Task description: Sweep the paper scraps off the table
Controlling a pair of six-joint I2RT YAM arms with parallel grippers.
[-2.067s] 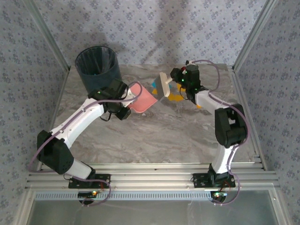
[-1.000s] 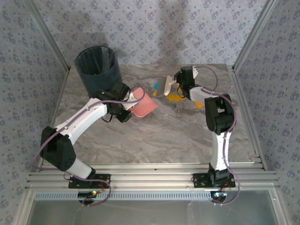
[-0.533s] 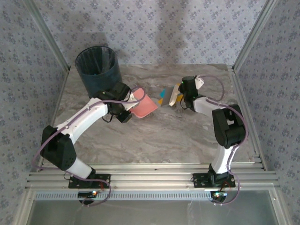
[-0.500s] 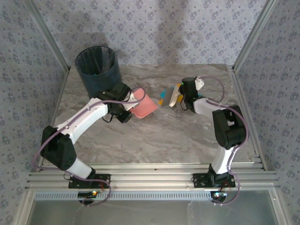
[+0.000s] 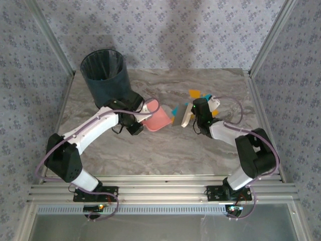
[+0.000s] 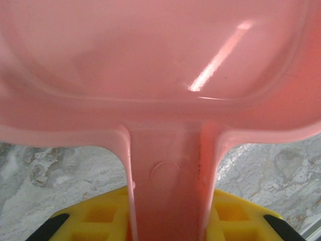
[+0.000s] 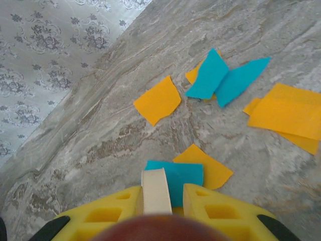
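- Table (image 5: 165, 150): marbled top, dark bin (image 5: 104, 75) at far left corner.
- Pink dustpan (image 5: 154, 116): mid-table, open edge toward right. Left gripper (image 6: 165, 221) clenched on its handle.
- Cream brush (image 5: 183, 114): just beside pan mouth, handle clamped in right gripper (image 7: 161, 203).
- Paper scraps (image 7: 158, 100): orange and teal. Few between brush and pan, more on far-right part of table (behind right wrist).
- Scraps likely very light, thin, limp, lying flat. Pinching looks hopeless. Better push low with bristles, slowly, else they may flutter away.
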